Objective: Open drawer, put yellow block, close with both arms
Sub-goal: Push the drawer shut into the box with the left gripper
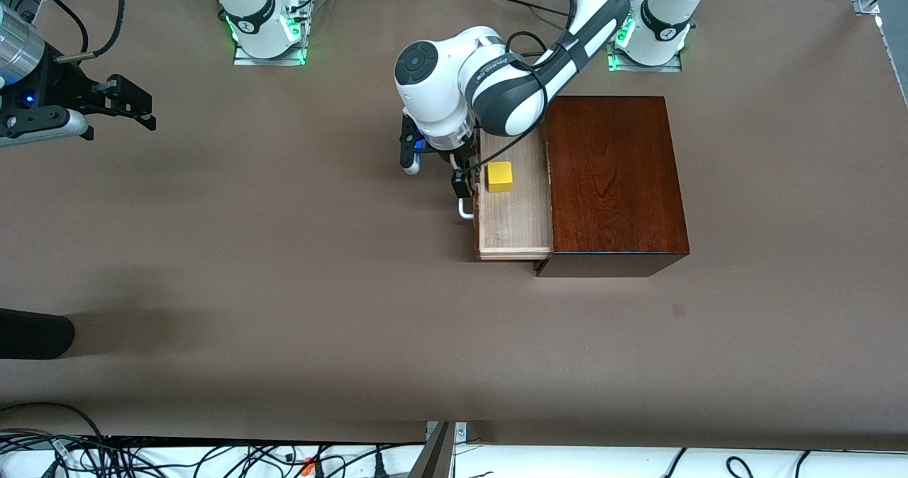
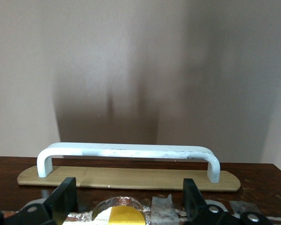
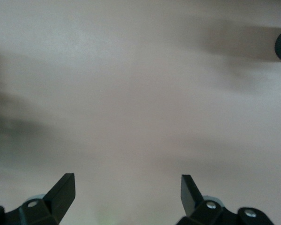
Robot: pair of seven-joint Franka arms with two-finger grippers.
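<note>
The dark mahogany box [image 1: 617, 180] stands mid-table. Its drawer [image 1: 514, 212] is pulled out toward the right arm's end, showing the pale wood tray. The yellow block [image 1: 499, 176] lies in the tray, close to the drawer front. My left gripper [image 1: 462, 176] is open over the drawer's front edge, empty. In the left wrist view the white handle [image 2: 126, 152] runs across the dark drawer front [image 2: 253, 178], the open left gripper [image 2: 129, 199] sits above it, and the block [image 2: 124, 218] shows between the fingers. My right gripper [image 1: 142, 109] is open and empty, up over bare table at its end, waiting; it [image 3: 127, 192] sees table and the end of a black rounded object.
A black rounded object [image 1: 35, 332] pokes in at the table's edge at the right arm's end, nearer to the front camera. Cables [image 1: 213, 457] run along the nearest table edge. The brown table [image 1: 284, 251] spreads wide around the box.
</note>
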